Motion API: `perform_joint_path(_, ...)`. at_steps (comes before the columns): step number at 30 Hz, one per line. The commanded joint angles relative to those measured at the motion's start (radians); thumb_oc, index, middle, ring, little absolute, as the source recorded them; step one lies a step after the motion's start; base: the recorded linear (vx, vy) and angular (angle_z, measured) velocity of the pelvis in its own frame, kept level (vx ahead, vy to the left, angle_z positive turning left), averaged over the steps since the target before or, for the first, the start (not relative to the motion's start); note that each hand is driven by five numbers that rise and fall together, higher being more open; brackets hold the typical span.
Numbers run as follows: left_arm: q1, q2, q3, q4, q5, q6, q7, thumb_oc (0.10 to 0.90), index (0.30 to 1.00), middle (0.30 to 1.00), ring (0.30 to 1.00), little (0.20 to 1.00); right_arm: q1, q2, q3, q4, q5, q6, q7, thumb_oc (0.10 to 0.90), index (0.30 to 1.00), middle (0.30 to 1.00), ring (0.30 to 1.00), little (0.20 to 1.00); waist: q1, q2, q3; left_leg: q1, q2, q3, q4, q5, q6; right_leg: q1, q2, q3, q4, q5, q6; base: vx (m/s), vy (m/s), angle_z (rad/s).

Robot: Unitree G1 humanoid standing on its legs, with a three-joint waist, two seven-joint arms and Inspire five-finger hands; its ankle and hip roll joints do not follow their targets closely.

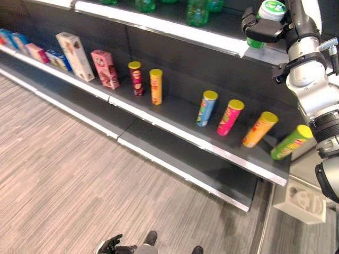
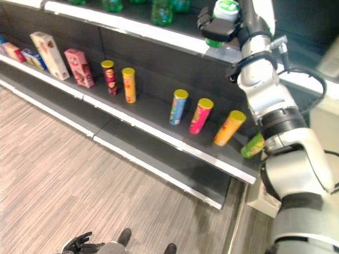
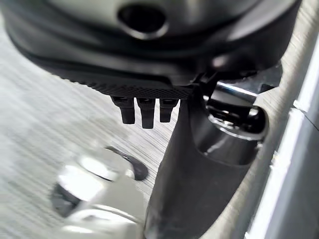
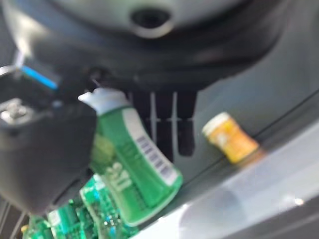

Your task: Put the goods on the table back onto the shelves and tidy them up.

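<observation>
Right eye view: the right robot hand (image 2: 220, 27) is clamped on a green bottle (image 4: 132, 164) with a white cap, held at the front edge of the upper shelf (image 1: 175, 27) beside other green bottles (image 1: 197, 12). The step in hand is placing it; the next move calls for lowering it upright onto the shelf, then releasing. The left robot hand (image 1: 110, 245) hangs low, fingers relaxed. A barcode shows on the label; no writing can be read.

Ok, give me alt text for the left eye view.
The right hand holds a green bottle at the upper shelf. Below, six yellow-lidded snack cans and several boxes line the middle shelf.
</observation>
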Motion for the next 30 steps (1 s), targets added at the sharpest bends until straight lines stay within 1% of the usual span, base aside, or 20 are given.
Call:
perform_joint_path(1,-0.044,0.083,-0.061,0.031,-0.005,-0.023,0.017,0.8,0.9,0.9,0.9,0.9,-0.235,-0.071,0.076,0.033,0.021,-0.054,-0.08,0.4,0.3,0.3,0.3,0.3,0.001,-0.077,-0.061,0.024,-0.073,0.092,0.0,-0.079,0.015,0.036,-0.048,0.009,0.009,-0.07,0.069,0.01,-0.049,0.29)
perform_joint_path(4,-0.048,0.083,-0.06,0.046,-0.006,-0.025,0.02,0.8,0.9,0.9,0.9,0.9,-0.253,-0.083,0.097,0.075,0.023,-0.051,-0.079,0.4,0.3,0.3,0.3,0.3,0.007,-0.079,-0.061,0.015,-0.074,0.083,0.0,-0.075,0.009,0.038,-0.05,-0.007,0.009,-0.072,0.068,0.01,-0.03,0.36)
perform_joint_path(6,-0.048,0.083,-0.067,0.046,-0.006,-0.028,0.022,0.8,0.9,0.9,0.9,0.9,-0.287,-0.105,0.136,0.128,0.025,-0.048,-0.074,0.4,0.3,0.3,0.3,0.3,0.01,-0.079,-0.061,-0.002,-0.077,0.067,0.0,-0.065,0.001,0.035,-0.053,-0.033,0.009,-0.074,0.069,-0.01,-0.044,0.29)
perform_joint_path(9,-0.049,0.084,-0.073,0.045,-0.006,-0.028,0.023,0.8,0.9,0.9,0.9,0.9,-0.311,-0.104,0.168,0.173,0.019,-0.043,-0.073,0.4,0.3,0.3,0.3,0.3,0.016,-0.08,-0.06,-0.004,-0.073,0.065,0.0,-0.069,-0.005,0.038,-0.05,-0.037,0.009,-0.08,0.067,0.0,-0.033,0.23)
perform_joint_path(13,-0.053,0.086,-0.076,0.04,-0.006,-0.033,0.03,0.8,0.9,0.9,0.9,0.9,-0.314,-0.108,0.21,0.251,-0.006,-0.029,-0.061,0.4,0.3,0.3,0.3,0.3,0.012,-0.087,-0.061,-0.014,-0.072,0.068,0.0,-0.063,-0.008,0.034,-0.051,-0.046,0.009,-0.08,0.069,0.0,-0.005,0.02)
perform_joint_path(17,-0.05,0.088,-0.077,0.029,-0.001,-0.035,0.033,0.8,0.9,0.9,0.9,0.9,-0.302,-0.117,0.222,0.278,-0.032,-0.018,-0.06,0.4,0.3,0.3,0.3,0.3,0.005,-0.091,-0.059,-0.02,-0.069,0.07,0.0,-0.064,-0.008,0.026,-0.05,-0.043,0.009,-0.079,0.071,0.0,0.0,0.0)
perform_joint_path(24,-0.042,0.09,-0.073,0.017,0.0,-0.04,0.033,0.8,0.9,0.9,0.9,0.9,-0.263,-0.142,0.204,0.305,-0.044,-0.003,-0.062,0.4,0.3,0.3,0.3,0.3,-0.004,-0.083,-0.047,-0.028,-0.065,0.085,0.0,-0.068,-0.003,0.01,-0.048,-0.025,0.009,-0.077,0.072,0.0,0.0,-0.07)
perform_joint_path(27,-0.036,0.091,-0.068,0.02,-0.001,-0.039,0.033,0.8,0.9,0.9,0.9,0.9,-0.251,-0.132,0.197,0.316,-0.035,-0.002,-0.056,0.4,0.3,0.3,0.3,0.3,-0.007,-0.084,-0.045,-0.025,-0.062,0.094,0.0,-0.072,-0.001,0.008,-0.047,-0.016,0.009,-0.078,0.072,0.0,0.001,-0.02)
perform_joint_path(28,-0.037,0.093,-0.066,0.017,-0.001,-0.039,0.034,0.8,0.9,0.9,0.9,0.9,-0.251,-0.128,0.196,0.319,-0.03,-0.001,-0.055,0.449,0.373,0.373,0.373,0.373,-0.008,-0.084,-0.044,-0.024,-0.062,0.096,0.0,-0.073,0.0,0.007,-0.046,-0.011,0.009,-0.077,0.072,0.0,0.01,-0.06)
perform_joint_path(29,-0.037,0.093,-0.068,0.015,-0.001,-0.04,0.035,0.8,0.9,0.9,0.9,0.9,-0.25,-0.118,0.193,0.326,-0.024,-0.003,-0.053,0.8,0.9,0.9,0.9,0.9,-0.01,-0.086,-0.045,-0.021,-0.062,0.1,0.0,-0.076,0.001,0.005,-0.046,-0.007,0.009,-0.076,0.071,0.01,0.013,-0.08)
perform_joint_path(30,-0.038,0.092,-0.067,0.015,-0.002,-0.041,0.036,0.8,0.9,0.9,0.9,0.9,-0.255,-0.115,0.197,0.331,-0.024,-0.002,-0.051,0.8,0.9,0.9,0.9,0.9,-0.01,-0.087,-0.045,-0.019,-0.062,0.103,0.0,-0.078,0.002,0.007,-0.047,-0.004,0.009,-0.075,0.072,0.01,0.008,-0.11)
